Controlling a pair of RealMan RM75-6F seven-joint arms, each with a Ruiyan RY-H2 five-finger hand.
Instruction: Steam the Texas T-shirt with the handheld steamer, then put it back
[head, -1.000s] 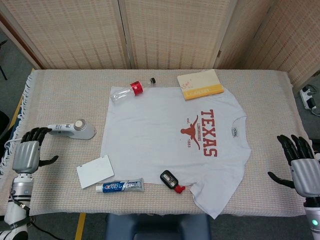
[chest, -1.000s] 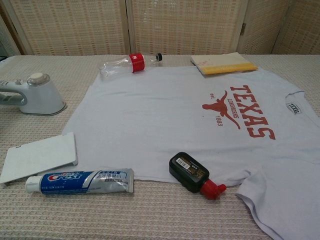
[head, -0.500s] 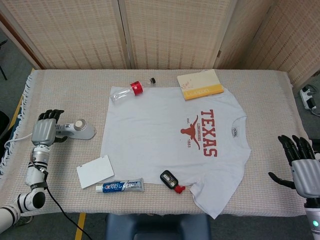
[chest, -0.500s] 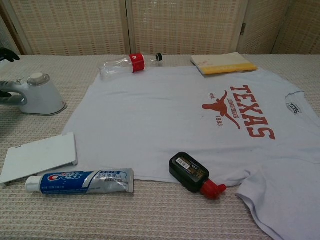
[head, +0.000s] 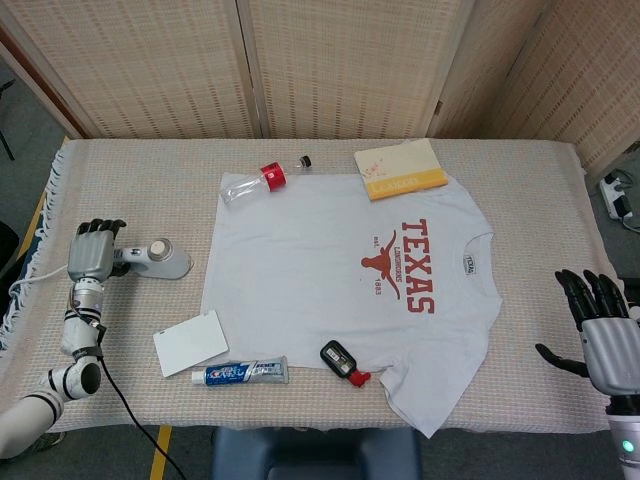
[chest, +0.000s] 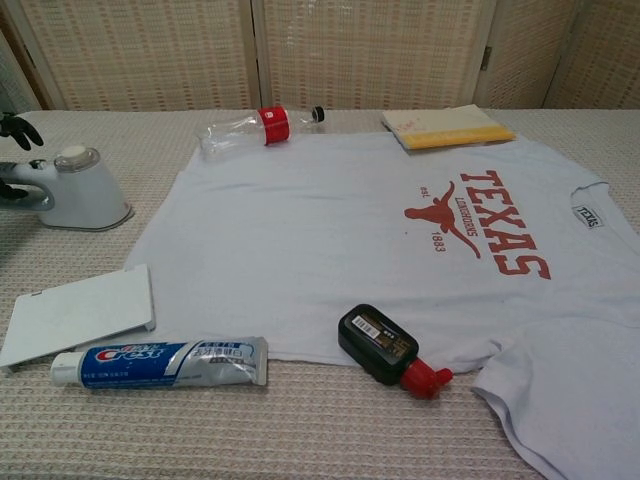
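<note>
The light grey Texas T-shirt (head: 320, 300) (chest: 320, 230) lies flat across the middle of the table, red print toward the right. The white handheld steamer (head: 160, 260) (chest: 85, 195) stands on the cloth to the left of the shirt, its cord trailing off the left edge. My left hand (head: 94, 250) is at the steamer's handle; in the chest view its dark fingertips (chest: 15, 128) show above and below the handle, still apart. My right hand (head: 605, 335) hovers over the table's right edge, fingers spread, holding nothing.
A plastic bottle with a red label (head: 255, 183) and a yellow book (head: 400, 168) overlap the shirt's far edge. A black bottle with a red cap (head: 342, 361) lies on the near hem. A toothpaste tube (head: 240, 372) and a white card (head: 190, 342) lie front left.
My left hand has moved from near the table's left edge forward, right and down to the steamer's handle. The right hand has barely shifted. The steamer and shirt have stayed put.
</note>
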